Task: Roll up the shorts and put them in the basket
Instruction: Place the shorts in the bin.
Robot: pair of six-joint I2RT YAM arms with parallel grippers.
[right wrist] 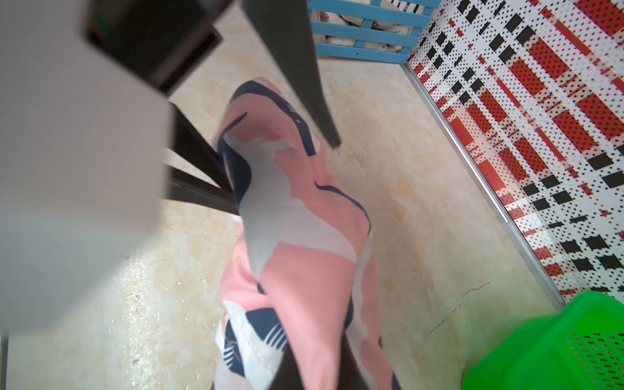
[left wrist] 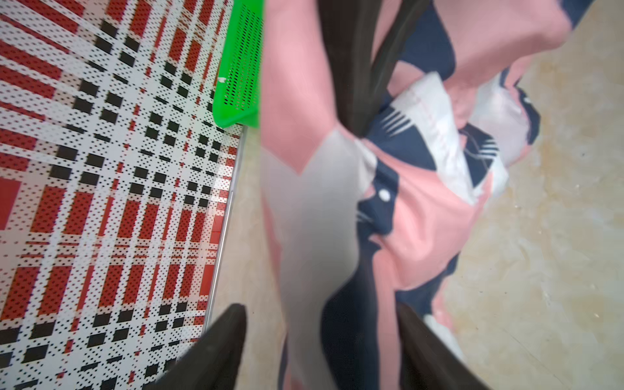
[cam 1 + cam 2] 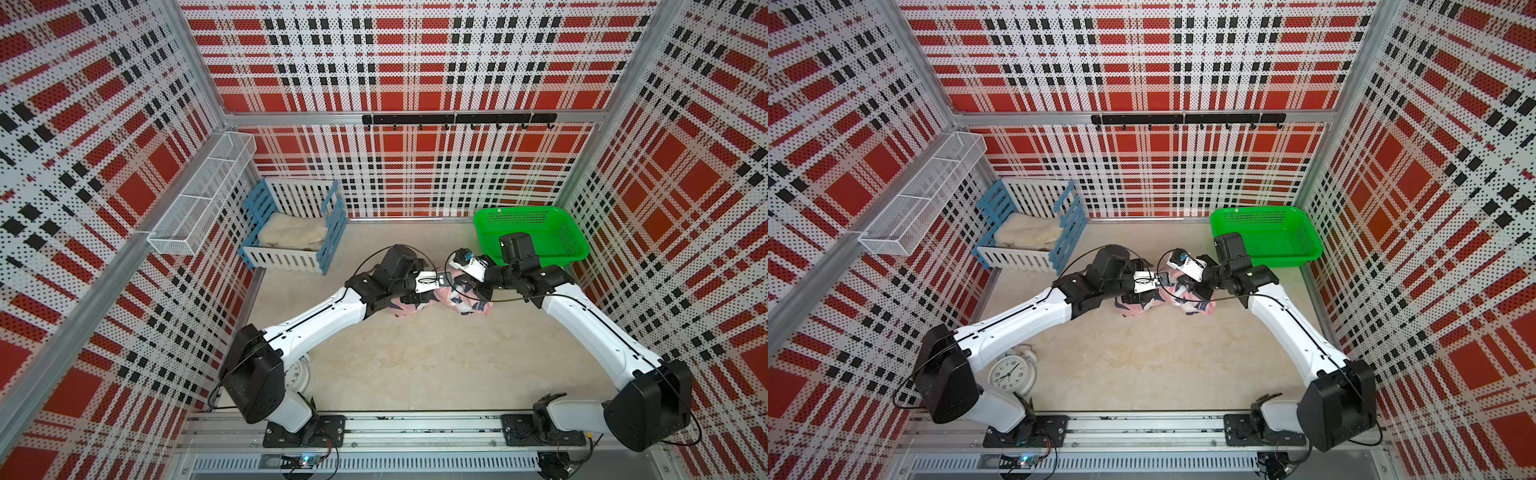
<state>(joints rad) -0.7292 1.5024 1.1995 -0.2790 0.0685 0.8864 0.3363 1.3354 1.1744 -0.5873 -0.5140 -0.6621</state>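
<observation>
The shorts (image 3: 478, 307) were held bunched above the middle of the worktop (image 3: 415, 365). Behind them to the left stood a slatted crate (image 3: 332, 232) with a folded cloth (image 3: 291, 235) in it, and behind them to the right a mesh basket (image 3: 575, 249). An alarm clock (image 3: 1011, 374) lay at the front left. A wire shelf (image 3: 199, 199) hung on the left wall.

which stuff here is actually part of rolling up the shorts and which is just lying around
In the job: shorts, left end effector, right end effector.
Lying about: green basket, slatted crate, cream cloth, alarm clock, wire rack.
</observation>
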